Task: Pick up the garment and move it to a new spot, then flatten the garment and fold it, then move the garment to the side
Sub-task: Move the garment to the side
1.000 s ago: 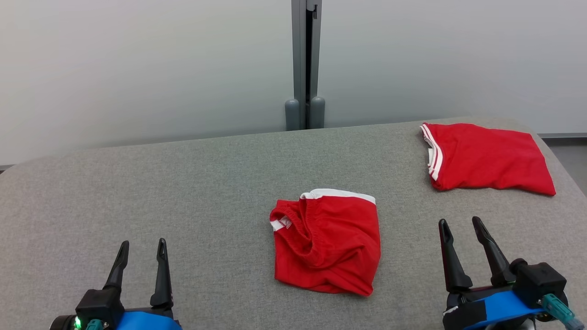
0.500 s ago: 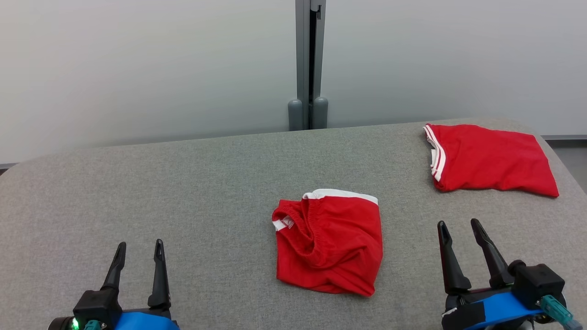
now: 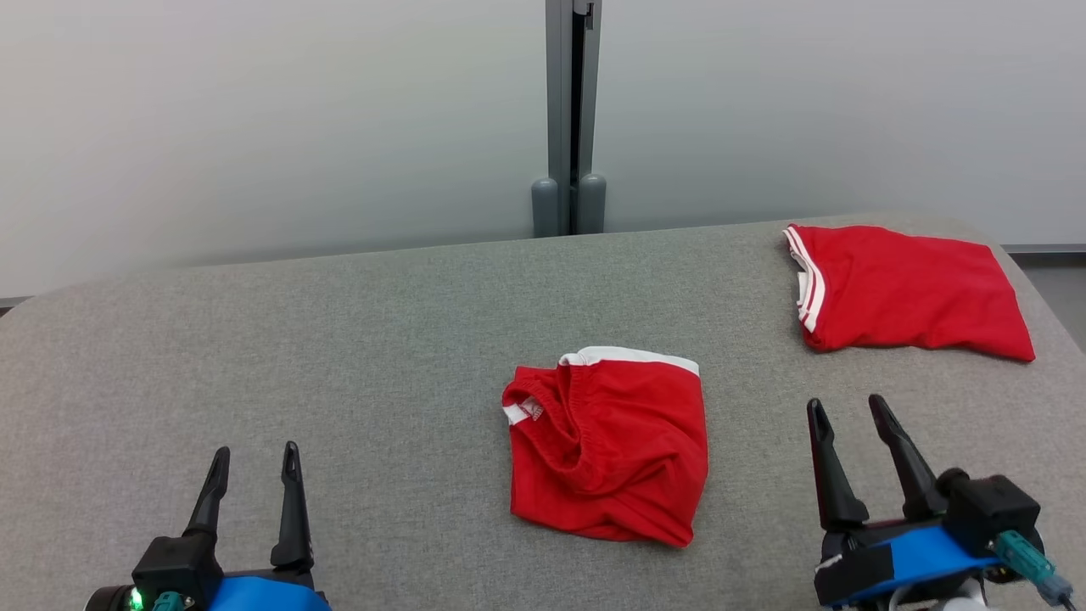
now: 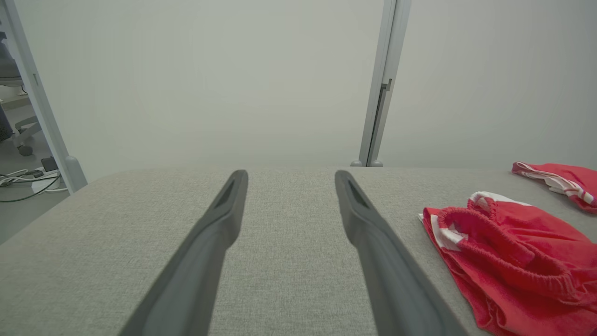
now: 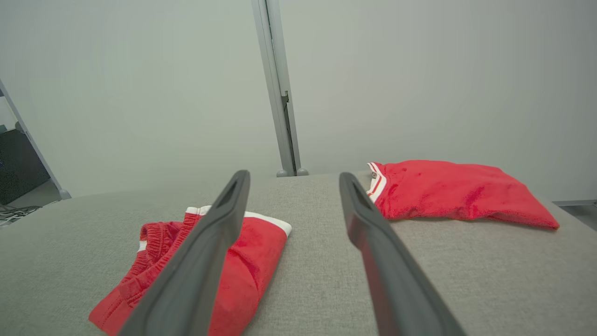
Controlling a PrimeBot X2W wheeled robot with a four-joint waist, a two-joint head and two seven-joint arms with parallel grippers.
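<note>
The grey padded bench (image 3: 339,356) spans the head view, and against the earlier frames it has slid only a shade, together with the post behind it: the camera has shifted slightly, not the cloth. At the bench's far right corner lies a folded garment (image 3: 908,288), red with white stripes at its edge, flat and apparently already dealt with. The rumpled garment (image 3: 611,450), red with a white band and a gathered waistband, lies in the middle of the bench, between the two arms and well apart from both, where it was a second ago. The right gripper (image 3: 844,401) and left gripper (image 3: 256,450) hover at the near edge with fingers spread and empty, barely moved. By my reading no pick-up has begun, and the middle piece comes next.
</note>
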